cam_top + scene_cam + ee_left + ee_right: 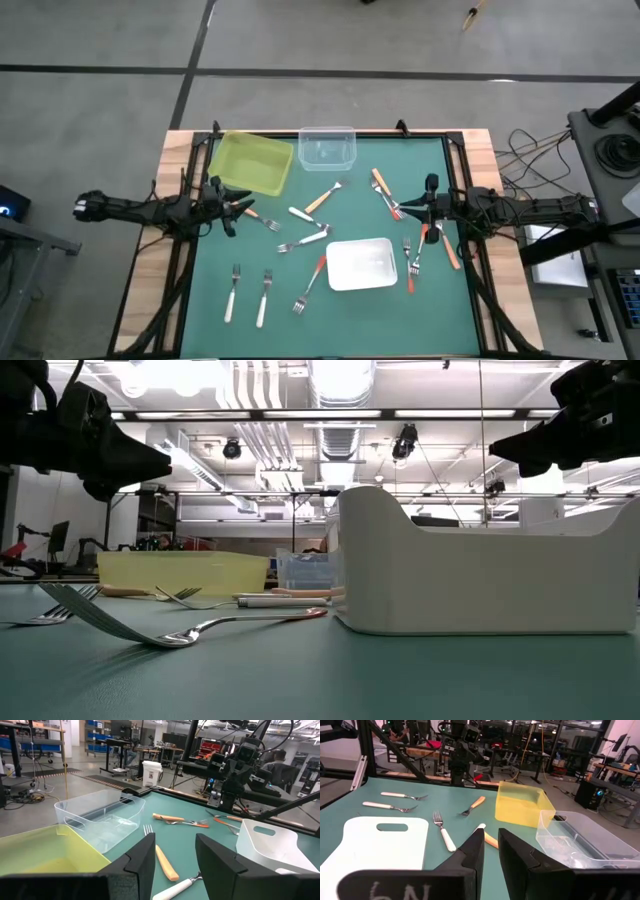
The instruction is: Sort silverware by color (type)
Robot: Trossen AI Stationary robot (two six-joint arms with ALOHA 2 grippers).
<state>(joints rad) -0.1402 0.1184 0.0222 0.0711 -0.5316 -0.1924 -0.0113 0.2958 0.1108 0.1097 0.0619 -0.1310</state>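
The silverware, small forks with white, tan or red-orange handles, lies flat and scattered on the green table (300,320). Two white-handled forks (248,295) lie near the front left, and a red-orange one (310,284) lies beside the white tray (361,264). A tan fork (323,198) is at mid table. More forks (418,255) lie under and in front of my right arm. My left gripper (243,208) (175,865) hovers level at the table's left, open and empty. My right gripper (408,208) (491,852) hovers level at the right, open by a narrow gap with nothing in it.
A yellow-green tray (255,163) and a clear tray (327,147) stand side by side at the far edge. The white tray stands right of centre, toward the near edge. A bare stretch of table lies along the near edge.
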